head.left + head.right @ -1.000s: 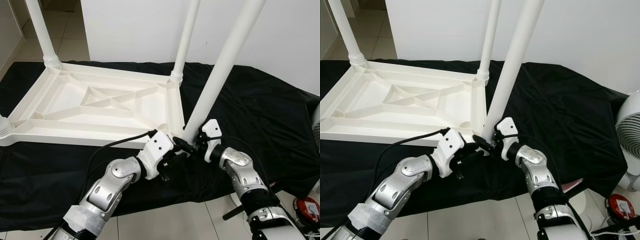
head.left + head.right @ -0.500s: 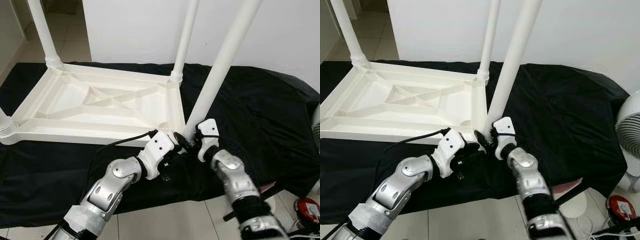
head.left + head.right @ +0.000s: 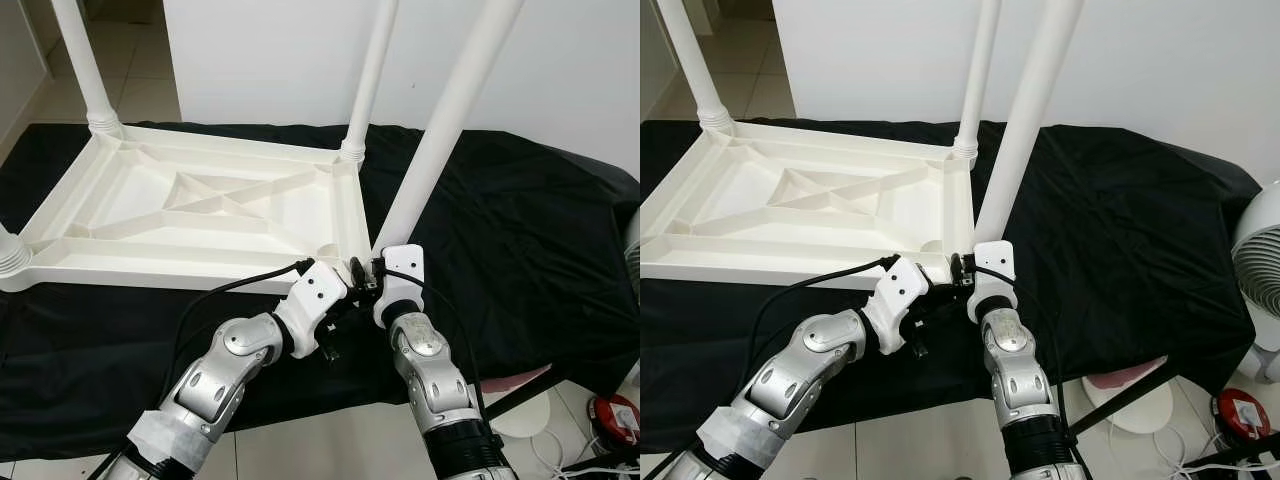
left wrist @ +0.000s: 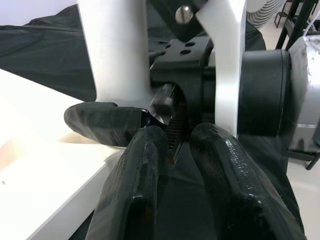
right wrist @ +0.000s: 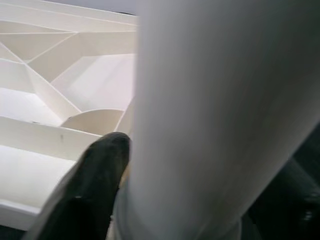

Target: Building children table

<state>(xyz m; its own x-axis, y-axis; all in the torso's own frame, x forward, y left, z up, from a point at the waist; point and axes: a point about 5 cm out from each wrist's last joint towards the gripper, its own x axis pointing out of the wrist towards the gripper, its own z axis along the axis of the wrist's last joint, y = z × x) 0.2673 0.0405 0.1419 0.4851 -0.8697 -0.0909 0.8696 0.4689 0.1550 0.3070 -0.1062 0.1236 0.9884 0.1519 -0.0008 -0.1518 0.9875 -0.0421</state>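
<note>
Leg-fitting at near right corner of upturned tabletop (image 3: 200,210).

Tabletop lies underside up on black cloth (image 3: 520,230), ribs showing; far-left leg (image 3: 85,70) and far-right leg (image 3: 370,80) stand upright in their sockets, and a socket collar (image 3: 8,255) shows at the near-left corner. Left hand (image 3: 345,300) sits just beside the near right corner, below the rim; in the left wrist view its two fingers (image 4: 140,170) lie close together with nothing between them, tips up against the right hand's body, probably to brace it. Right hand (image 3: 372,282) is at the foot of the upright fourth leg (image 3: 440,120), one finger (image 5: 95,175) pressed along the leg's base; it looks clamped on the leg, likely to screw the foot into the corner socket. Leg stands upright, so already in the socket by my reading.
</note>
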